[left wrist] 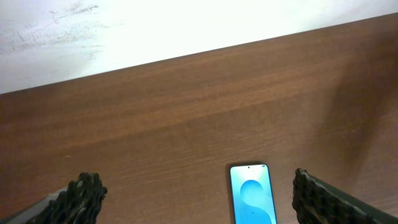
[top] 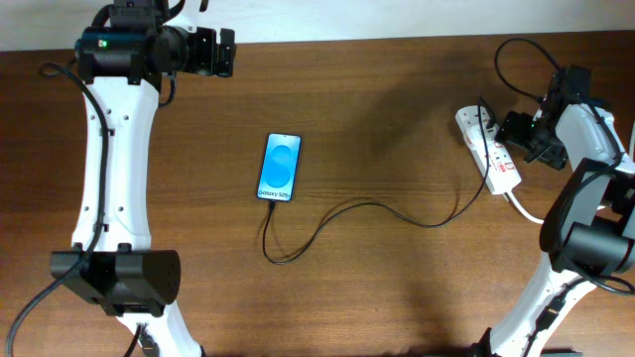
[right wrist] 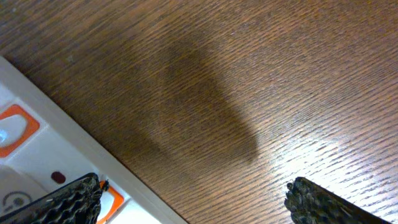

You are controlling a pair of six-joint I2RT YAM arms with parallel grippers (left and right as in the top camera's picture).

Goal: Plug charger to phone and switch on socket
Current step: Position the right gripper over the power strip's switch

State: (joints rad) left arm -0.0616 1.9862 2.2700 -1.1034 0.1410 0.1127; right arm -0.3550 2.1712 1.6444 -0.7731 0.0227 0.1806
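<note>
The phone [top: 279, 167] lies screen-up mid-table, its blue screen lit with "Galaxy S25" text; it also shows in the left wrist view [left wrist: 252, 194]. The thin black charger cable [top: 367, 210] runs from the phone's near end in a curve to the white socket strip [top: 489, 151] at the far right, where it is plugged in. My left gripper [left wrist: 196, 199] is open and empty, held at the far left edge, away from the phone. My right gripper [right wrist: 193, 199] is open, low over the socket [right wrist: 37, 155], one finger resting by an orange-red switch [right wrist: 111, 200].
The strip's thick white cord [top: 528, 209] trails toward the right arm's base. Black arm cables loop behind the strip at the far right [top: 516, 59]. A pale wall borders the table's far edge [left wrist: 124, 31].
</note>
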